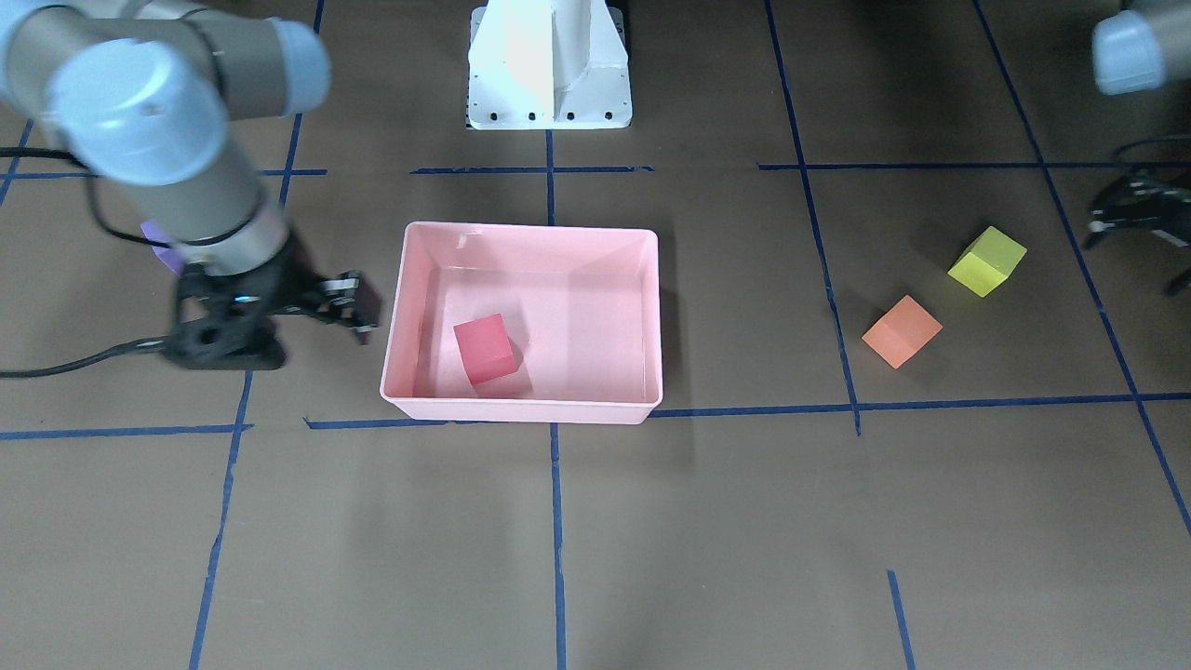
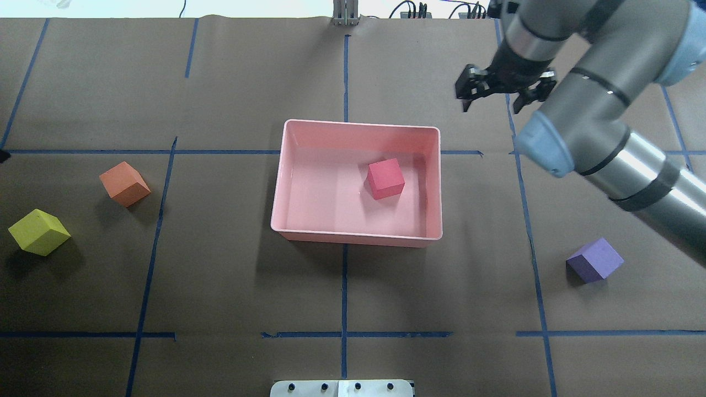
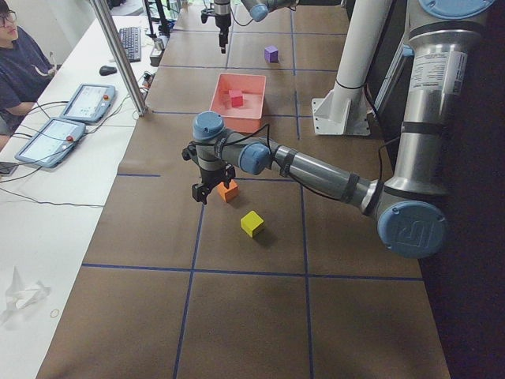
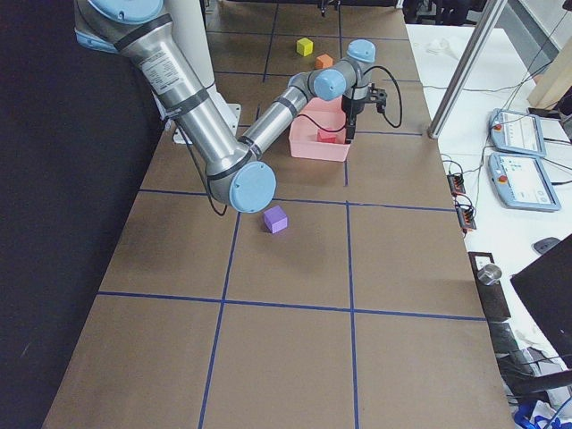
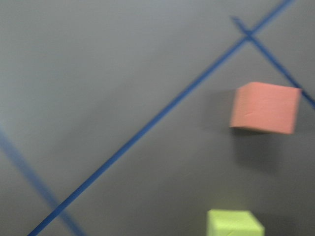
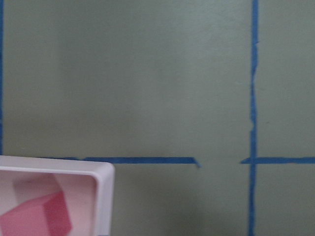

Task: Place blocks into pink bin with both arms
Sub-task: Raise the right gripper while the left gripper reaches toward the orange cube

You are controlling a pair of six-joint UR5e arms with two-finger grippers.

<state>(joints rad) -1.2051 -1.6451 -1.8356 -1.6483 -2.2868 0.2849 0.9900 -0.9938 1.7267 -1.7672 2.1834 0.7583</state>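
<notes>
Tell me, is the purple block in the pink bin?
Out: the purple block lies on the table, apart from the pink bin holding only the red block.

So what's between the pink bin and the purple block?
Only bare tabletop and one blue tape line separate the pink bin and purple block, per the overhead view.

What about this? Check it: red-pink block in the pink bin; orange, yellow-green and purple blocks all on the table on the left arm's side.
One error: the purple block lies on the right arm's side, as the overhead exterior view shows. The red-pink block is in the pink bin; the orange block and yellow-green block are on the left arm's side.
</notes>
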